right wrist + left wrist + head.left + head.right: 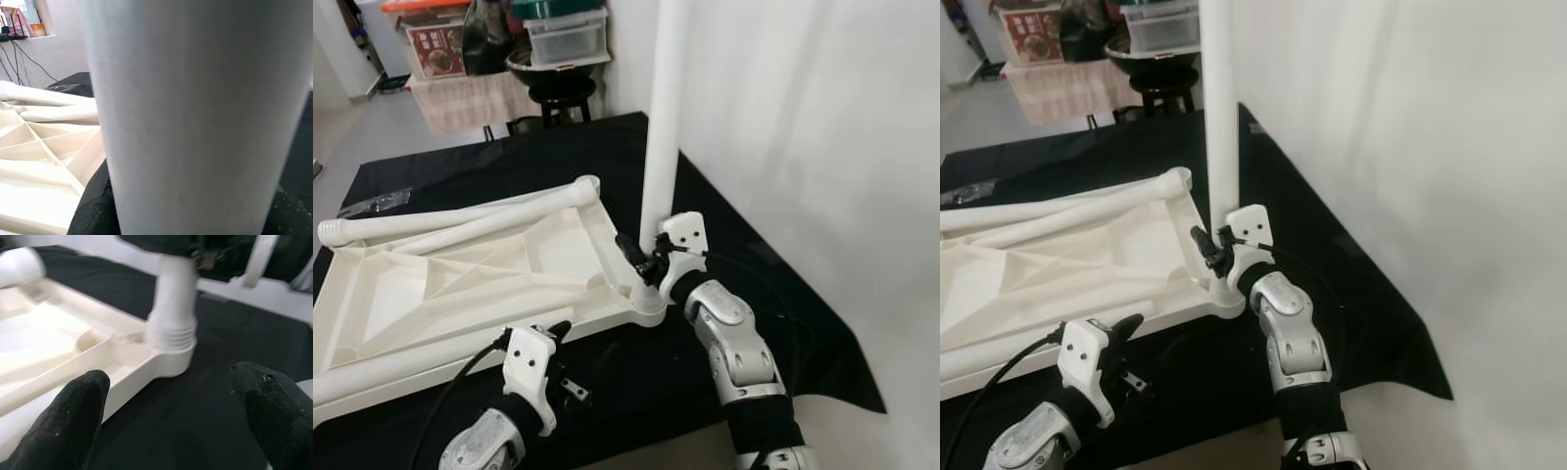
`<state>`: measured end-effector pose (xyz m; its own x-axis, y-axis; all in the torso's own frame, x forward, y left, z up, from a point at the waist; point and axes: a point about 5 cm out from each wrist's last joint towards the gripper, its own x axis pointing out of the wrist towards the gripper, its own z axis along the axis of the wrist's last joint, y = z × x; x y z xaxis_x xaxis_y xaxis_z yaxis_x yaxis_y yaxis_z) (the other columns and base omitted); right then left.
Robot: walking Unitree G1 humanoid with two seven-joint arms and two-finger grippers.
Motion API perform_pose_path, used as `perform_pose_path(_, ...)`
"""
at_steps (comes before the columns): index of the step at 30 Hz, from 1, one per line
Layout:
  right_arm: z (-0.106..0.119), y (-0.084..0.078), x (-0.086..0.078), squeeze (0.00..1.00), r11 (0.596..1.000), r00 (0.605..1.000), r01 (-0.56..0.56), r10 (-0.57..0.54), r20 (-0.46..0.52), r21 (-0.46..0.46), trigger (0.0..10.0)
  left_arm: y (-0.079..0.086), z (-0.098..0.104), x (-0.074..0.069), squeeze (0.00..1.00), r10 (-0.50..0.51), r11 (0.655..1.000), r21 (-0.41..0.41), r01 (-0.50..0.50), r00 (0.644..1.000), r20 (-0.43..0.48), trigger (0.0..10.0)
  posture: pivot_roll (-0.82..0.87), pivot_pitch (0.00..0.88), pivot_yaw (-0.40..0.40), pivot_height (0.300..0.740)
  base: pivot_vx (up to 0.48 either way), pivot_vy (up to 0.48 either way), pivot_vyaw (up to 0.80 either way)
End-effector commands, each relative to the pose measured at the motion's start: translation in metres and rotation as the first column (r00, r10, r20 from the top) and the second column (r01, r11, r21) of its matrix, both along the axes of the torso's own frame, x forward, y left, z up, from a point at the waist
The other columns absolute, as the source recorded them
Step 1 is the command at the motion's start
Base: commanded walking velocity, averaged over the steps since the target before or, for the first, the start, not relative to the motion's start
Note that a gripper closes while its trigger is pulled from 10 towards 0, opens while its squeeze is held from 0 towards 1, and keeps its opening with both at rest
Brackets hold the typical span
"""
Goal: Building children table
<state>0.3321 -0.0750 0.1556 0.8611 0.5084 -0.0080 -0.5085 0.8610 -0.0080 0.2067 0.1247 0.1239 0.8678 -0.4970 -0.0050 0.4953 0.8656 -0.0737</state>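
1. my right gripper [644, 257], at centre frame, is clenched around the tall white plastic table leg [663, 127], which stands upright in the corner socket of the upside-down white plastic children's table panel [460, 284].
2. that panel lies flat on the black cloth-covered tabletop [489, 166], across the left half of the frame.
3. my left gripper [171, 416], at lower left, hovers released, its fingers [63, 426] spread, just beside the panel's near edge.
4. two loose white legs [460, 217] lie along the panel's far edge.

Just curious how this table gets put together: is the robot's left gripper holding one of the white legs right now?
No. The left gripper is open, its black fingers spread apart over the black cloth, gripping nothing.
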Motion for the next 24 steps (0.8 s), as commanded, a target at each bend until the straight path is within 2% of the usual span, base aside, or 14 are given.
perform_pose_path(1, -0.032, -0.002, -0.004, 0.0, 0.999, 0.991, 0.015, -0.022, -0.133, -0.048, 5.1, 0.003, -0.004, 0.0, 0.0, -0.001, 1.0, 0.015, 0.001, 1.0, -0.023, 10.0, 0.0, 0.077, 0.011, 0.74, 0.0, 0.0, 0.0)
perform_pose_path(2, -0.031, 0.0, -0.006, 0.0, 0.997, 0.992, -0.008, -0.002, -0.128, -0.075, 10.0, 0.003, -0.003, 0.001, 0.0, 0.026, 1.0, 0.014, -0.025, 1.0, -0.014, 10.0, 0.0, 0.074, 0.005, 0.74, 0.0, 0.0, 0.0)
perform_pose_path(4, -0.029, 0.001, -0.008, 0.0, 0.998, 0.991, -0.003, -0.007, -0.134, -0.07, 10.0, 0.003, -0.003, 0.002, 0.0, 0.035, 0.999, 0.013, -0.035, 0.999, -0.011, 10.0, 0.0, 0.074, 0.005, 0.74, 0.0, 0.0, 0.0)
perform_pose_path(5, -0.027, 0.0, -0.007, 1.0, 0.999, 0.99, 0.004, -0.011, -0.14, -0.054, 10.0, 0.003, -0.003, 0.003, 0.0, 0.041, 0.999, 0.011, -0.041, 0.999, -0.009, 10.0, 0.0, 0.07, -0.005, 0.74, 0.0, 0.0, 0.0)
perform_pose_path(7, -0.022, 0.0, -0.008, 1.0, 1.0, 0.989, 0.004, -0.008, -0.149, -0.027, 10.0, 0.002, -0.003, 0.004, 0.0, 0.043, 0.999, 0.01, -0.043, 0.999, -0.009, 10.0, 0.0, 0.067, -0.007, 0.74, 0.0, 0.0, 0.0)
perform_pose_path(12, -0.012, 0.006, -0.006, 1.0, 0.989, 0.976, -0.149, 0.149, -0.16, 0.01, 10.0, 0.001, -0.003, 0.007, 0.0, 0.041, 0.999, 0.007, -0.041, 0.999, -0.012, 10.0, 0.0, 0.06, -0.008, 0.74, 0.0, 0.0, 0.0)
perform_pose_path(13, -0.01, 0.008, -0.006, 0.9, 0.974, 0.959, -0.226, 0.228, -0.165, 0.033, 10.0, 0.001, -0.003, 0.008, 0.0, 0.039, 0.999, 0.006, -0.039, 0.999, -0.013, 10.0, 0.0, 0.054, -0.011, 0.74, 0.0, 0.0, 0.0)
perform_pose_path(14, -0.01, 0.008, -0.006, 0.9, 0.974, 0.959, -0.226, 0.228, -0.165, 0.033, 10.0, 0.001, -0.003, 0.008, 0.0, 0.039, 0.999, 0.006, -0.039, 0.999, -0.013, 10.0, 0.0, 0.054, -0.011, 0.74, 0.0, 0.0, 0.0)
perform_pose_path(15, -0.009, 0.009, -0.006, 0.9, 0.959, 0.944, -0.279, 0.284, -0.167, 0.05, 10.0, 0.0, -0.003, 0.009, 0.0, 0.038, 0.999, 0.005, -0.038, 0.999, -0.014, 10.0, 0.0, 0.054, -0.011, 0.74, 0.0, 0.0, 0.0)
perform_pose_path(16, -0.003, 0.01, -0.007, 0.0, 0.917, 0.906, -0.393, 0.399, -0.145, 0.069, 10.0, 0.0, -0.004, 0.01, 0.0, 0.036, 0.999, 0.005, -0.036, 0.999, -0.014, 10.0, 0.0, 0.048, -0.009, 0.74, 0.0, 0.0, 0.0)
perform_pose_path(17, 0.005, 0.009, -0.007, 0.0, 0.851, 0.844, -0.519, 0.525, -0.112, 0.08, 10.0, 0.0, -0.004, 0.011, 0.0, 0.036, 0.999, 0.004, -0.036, 0.999, -0.015, 10.0, -0.01, 0.046, -0.007, 0.74, 0.0, 0.0, 0.0)
perform_pose_path(19, 0.015, 0.003, -0.004, 0.0, 0.756, 0.753, -0.652, 0.654, -0.078, 0.053, 10.0, 0.0, -0.005, 0.012, 0.0, 0.036, 0.999, 0.005, -0.036, 0.999, -0.016, 10.0, 0.0, 0.039, -0.007, 0.74, 0.0, 0.0, 0.0)
perform_pose_path(20, 0.015, 0.003, -0.004, 0.0, 0.756, 0.753, -0.652, 0.654, -0.078, 0.053, 10.0, 0.0, -0.005, 0.012, 0.0, 0.036, 0.999, 0.005, -0.036, 0.999, -0.016, 10.0, 0.0, 0.039, -0.007, 0.74, 0.0, 0.0, 0.0)
perform_pose_path(24, 0.027, -0.008, 0.014, 0.0, 0.681, 0.679, -0.732, 0.728, -0.091, -0.015, 10.0, -0.001, -0.006, 0.015, 0.0, 0.036, 0.999, 0.005, -0.036, 0.999, -0.019, 10.0, 0.01, 0.023, -0.012, 0.74, 0.0, 0.0, 0.0)
